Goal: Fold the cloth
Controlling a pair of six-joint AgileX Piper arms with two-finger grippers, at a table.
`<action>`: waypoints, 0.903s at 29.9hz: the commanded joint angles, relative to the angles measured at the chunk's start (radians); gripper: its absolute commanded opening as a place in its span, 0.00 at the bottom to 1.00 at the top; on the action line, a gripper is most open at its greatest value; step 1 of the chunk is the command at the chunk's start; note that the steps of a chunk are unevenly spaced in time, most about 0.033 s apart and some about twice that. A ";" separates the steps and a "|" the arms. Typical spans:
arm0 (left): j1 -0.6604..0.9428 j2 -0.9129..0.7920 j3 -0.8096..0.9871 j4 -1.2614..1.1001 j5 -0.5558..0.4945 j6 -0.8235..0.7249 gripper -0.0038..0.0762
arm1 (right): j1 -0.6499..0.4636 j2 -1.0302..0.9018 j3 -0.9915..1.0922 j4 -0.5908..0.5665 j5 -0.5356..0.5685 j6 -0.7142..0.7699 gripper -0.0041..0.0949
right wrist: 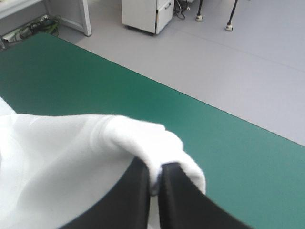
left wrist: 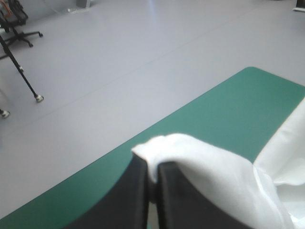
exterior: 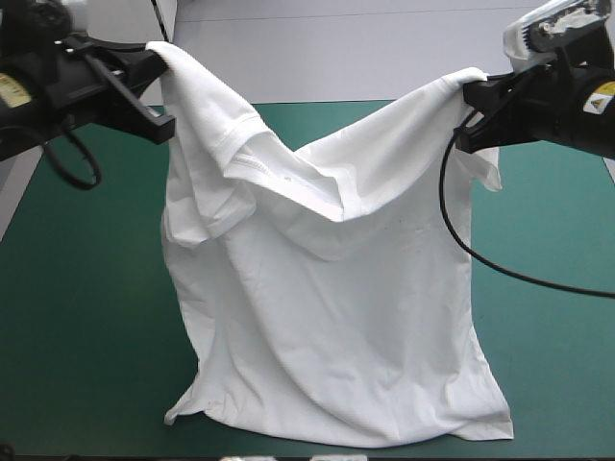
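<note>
The white T-shirt [exterior: 327, 298] hangs lifted between both arms, its collar sagging in the middle and its hem resting on the teal-green cover near the front edge. My left gripper [exterior: 159, 60] is shut on the T-shirt at one shoulder, high above the table's left side. My right gripper [exterior: 471, 94] is shut on the T-shirt at the other shoulder, high at the right. In the left wrist view the fingers [left wrist: 138, 195] pinch a white fold [left wrist: 190, 152]. A similar white fold [right wrist: 119, 138] wraps over the right gripper [right wrist: 155, 179] in the right wrist view.
Bare teal-green cover [exterior: 86, 317] lies to the left and right [exterior: 557, 355] of the hanging shirt. The table's far edge [exterior: 317, 104] runs behind the shirt, grey floor beyond it.
</note>
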 commanded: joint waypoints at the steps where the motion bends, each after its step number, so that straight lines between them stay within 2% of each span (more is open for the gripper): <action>1: -0.004 0.057 -0.016 0.006 -0.138 -0.008 0.04 | 0.002 0.053 -0.018 -0.015 -0.114 -0.016 0.03; 5: -0.004 0.142 -0.016 0.028 -0.236 -0.008 0.04 | 0.002 0.147 -0.020 -0.041 -0.168 -0.023 0.03; 10: -0.004 0.255 -0.016 0.035 -0.308 0.018 0.04 | 0.002 0.261 -0.020 -0.077 -0.226 -0.053 0.03; 18: -0.002 0.426 -0.016 0.063 -0.327 0.018 0.04 | 0.002 0.430 -0.020 -0.137 -0.244 -0.064 0.03; 27: 0.057 0.595 -0.016 0.009 -0.370 0.018 0.04 | 0.002 0.591 -0.020 -0.149 -0.302 -0.096 0.03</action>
